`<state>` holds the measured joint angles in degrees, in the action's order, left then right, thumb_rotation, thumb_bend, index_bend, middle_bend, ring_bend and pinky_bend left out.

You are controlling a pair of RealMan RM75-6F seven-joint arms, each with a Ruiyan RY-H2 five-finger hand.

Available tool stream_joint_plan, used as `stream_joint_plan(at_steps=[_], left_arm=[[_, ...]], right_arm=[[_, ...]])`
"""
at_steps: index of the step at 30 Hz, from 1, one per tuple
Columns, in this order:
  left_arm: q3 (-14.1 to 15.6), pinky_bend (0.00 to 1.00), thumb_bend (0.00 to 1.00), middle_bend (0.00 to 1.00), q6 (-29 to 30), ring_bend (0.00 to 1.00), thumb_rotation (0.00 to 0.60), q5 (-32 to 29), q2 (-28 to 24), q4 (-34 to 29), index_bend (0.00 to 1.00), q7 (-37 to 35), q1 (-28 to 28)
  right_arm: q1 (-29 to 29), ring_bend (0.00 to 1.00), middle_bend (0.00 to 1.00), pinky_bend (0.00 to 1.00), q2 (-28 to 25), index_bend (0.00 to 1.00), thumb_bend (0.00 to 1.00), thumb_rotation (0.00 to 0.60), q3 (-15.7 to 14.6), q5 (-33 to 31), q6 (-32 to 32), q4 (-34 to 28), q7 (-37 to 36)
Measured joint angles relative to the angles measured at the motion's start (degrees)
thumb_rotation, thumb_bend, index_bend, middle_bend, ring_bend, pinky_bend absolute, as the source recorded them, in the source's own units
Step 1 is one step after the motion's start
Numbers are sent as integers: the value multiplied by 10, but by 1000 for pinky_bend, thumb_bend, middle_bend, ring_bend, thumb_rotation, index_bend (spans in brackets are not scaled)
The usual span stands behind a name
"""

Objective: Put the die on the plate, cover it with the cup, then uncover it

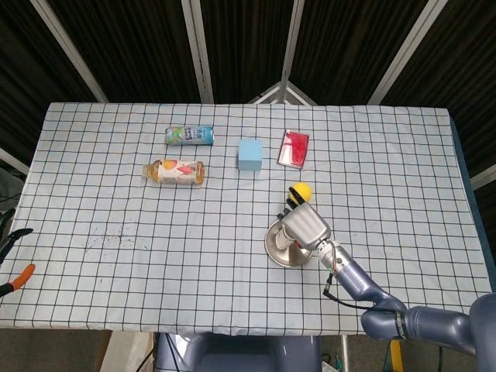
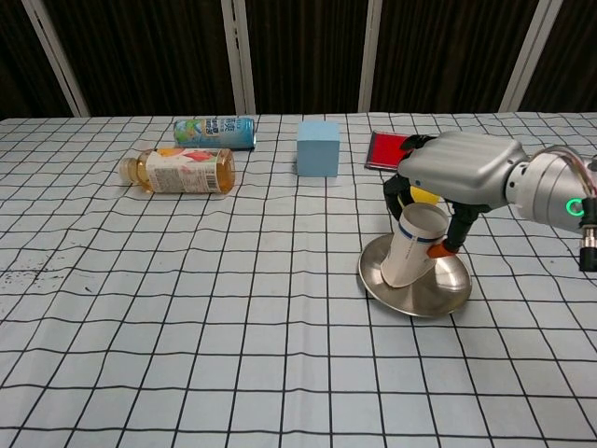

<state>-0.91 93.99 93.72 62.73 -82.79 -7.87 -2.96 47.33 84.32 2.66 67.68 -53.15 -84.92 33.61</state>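
My right hand [image 2: 459, 174] [image 1: 304, 227] reaches down over a white paper cup [image 2: 411, 248] and grips it by its sides. The cup is upside down and tilted, its mouth resting on the round metal plate [image 2: 446, 291] [image 1: 276, 249] near the table's front. The plate looks tipped, with one edge off the cloth. Whatever lies under the cup is hidden, and no small die shows anywhere on the plate. A light-blue cube [image 2: 318, 147] [image 1: 249, 154] stands apart at the back. My left hand is out of the chest view.
A yellow ball [image 2: 425, 196] [image 1: 301, 191] sits just behind the hand. A red box [image 2: 385, 149], a lying juice bottle [image 2: 178, 172] and a lying can [image 2: 214, 132] are at the back. The fingers of my left hand show at the far left edge.
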Motion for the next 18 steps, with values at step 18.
stream_joint_plan(at_steps=[18], left_arm=[[2, 23, 385, 0, 4, 0, 600, 4, -2, 0, 244, -4, 1]], right_arm=[[15, 226, 511, 0, -69, 704, 521, 600, -14, -12, 95, -129, -50]])
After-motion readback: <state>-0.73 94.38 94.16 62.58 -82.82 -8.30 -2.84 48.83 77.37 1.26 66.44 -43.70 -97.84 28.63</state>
